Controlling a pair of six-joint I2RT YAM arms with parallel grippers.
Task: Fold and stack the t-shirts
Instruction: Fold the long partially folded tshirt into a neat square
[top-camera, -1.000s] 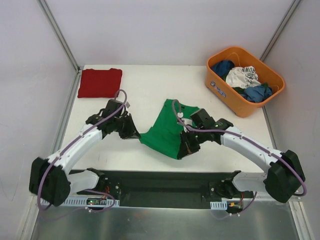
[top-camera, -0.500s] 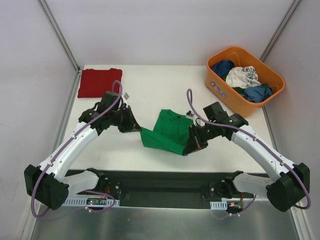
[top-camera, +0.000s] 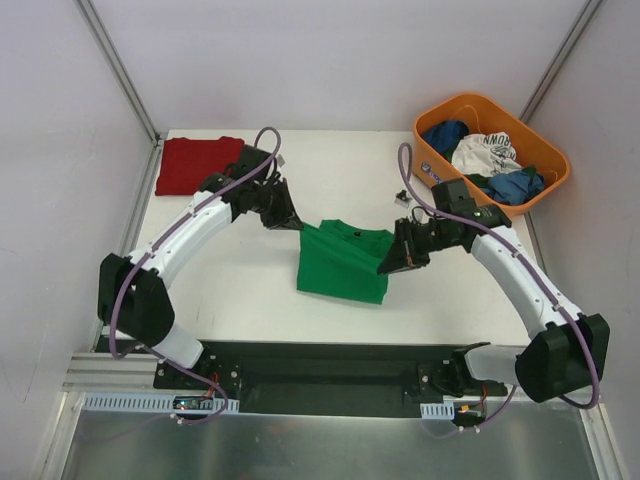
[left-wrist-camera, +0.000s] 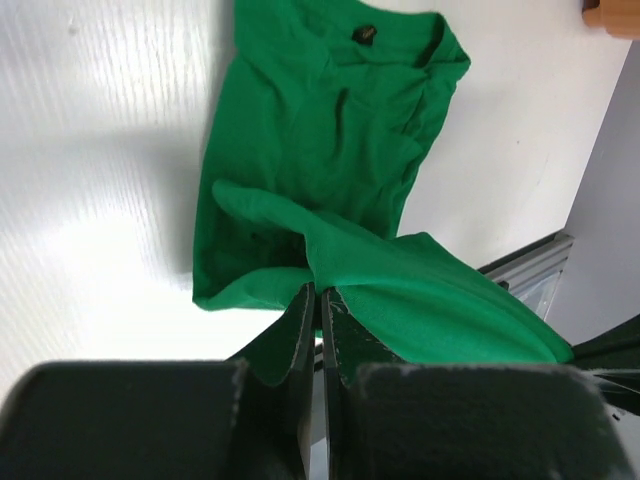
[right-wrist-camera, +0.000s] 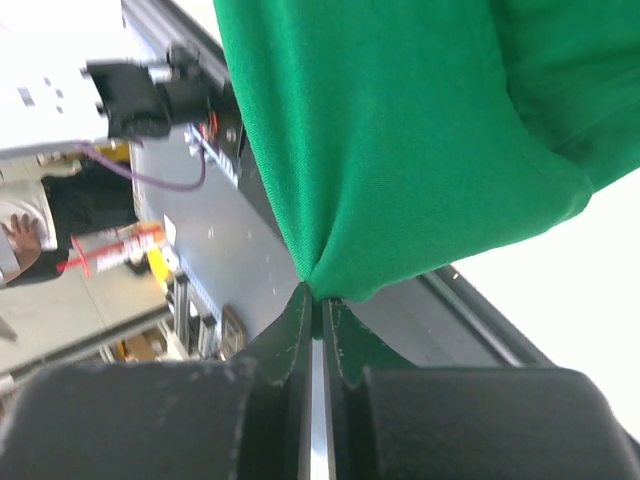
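The green t-shirt (top-camera: 343, 260) lies mid-table, its near part folded over toward the far side. My left gripper (top-camera: 296, 222) is shut on the shirt's left corner (left-wrist-camera: 300, 270), held well above the table. My right gripper (top-camera: 388, 265) is shut on the shirt's right corner (right-wrist-camera: 330, 270), also lifted. The collar end (left-wrist-camera: 400, 50) rests flat on the table. The dark red t-shirt (top-camera: 197, 164) lies folded at the far left corner, apart from both grippers.
An orange basket (top-camera: 441, 178) at the far right holds blue garments and a white printed one (top-camera: 484, 153). A small dark object (top-camera: 401, 195) near the basket is part of the right gripper's mount. The black rail (top-camera: 320, 365) runs along the near edge.
Both grippers carried the green shirt's near edge away from the arm bases toward the far side, folding it over itself. The shirt now forms a more compact rectangle.
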